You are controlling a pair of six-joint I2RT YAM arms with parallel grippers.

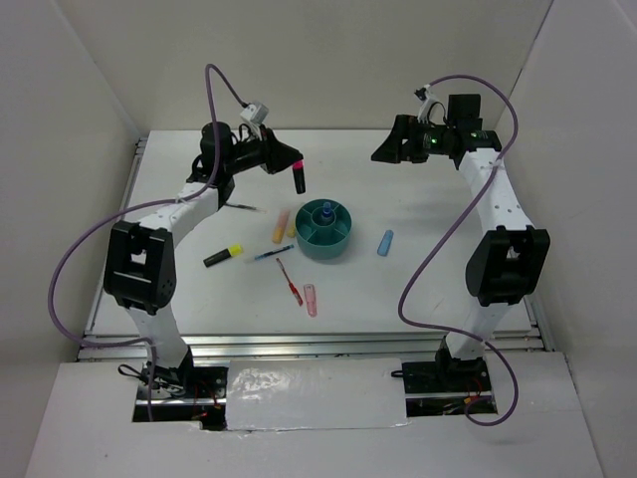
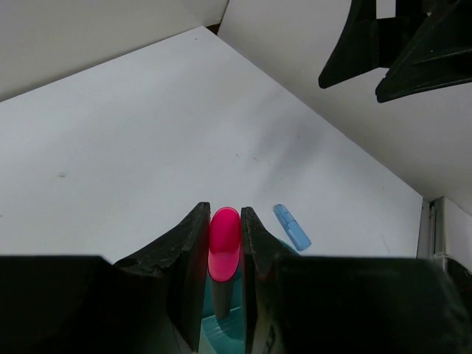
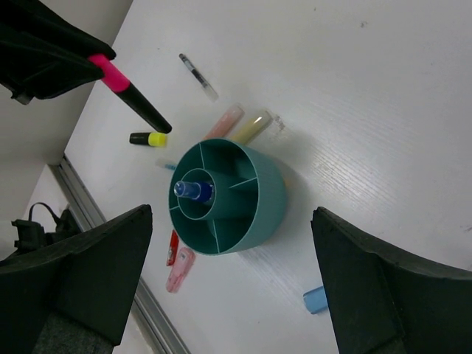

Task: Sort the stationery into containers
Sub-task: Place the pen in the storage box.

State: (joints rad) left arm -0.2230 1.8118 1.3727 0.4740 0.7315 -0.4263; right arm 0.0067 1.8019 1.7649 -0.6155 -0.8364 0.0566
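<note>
Nearest on the white bench (image 1: 214, 311) lies a pale pink marker (image 1: 312, 299), with a thin red pen (image 1: 290, 282) just beside it on its left. Farther in, a yellow-capped black marker (image 1: 224, 255) lies to the left and a blue pen (image 1: 273, 254) sits between it and the teal organiser (image 1: 336, 244). The organiser stands mid-bench, and a blue-capped bottle (image 3: 193, 191) stands upright in its central cup. The outer compartments in view look bare. A light-blue marker (image 1: 385, 242) lies just right of the organiser. An orange marker (image 1: 281, 225) and a yellow marker (image 3: 251, 127) lie side by side against its left side. A clear pen (image 1: 242, 206) lies farther left.

Beyond these, the left gripper (image 1: 296, 167) is clenched on the pink cap of a pink-capped marker (image 1: 298, 179). The marker's dark body hangs down above the bench, just beyond the organiser and apart from it. At the far right, the right gripper (image 1: 383, 151) hangs released, jaws wide, grasping nothing
</note>
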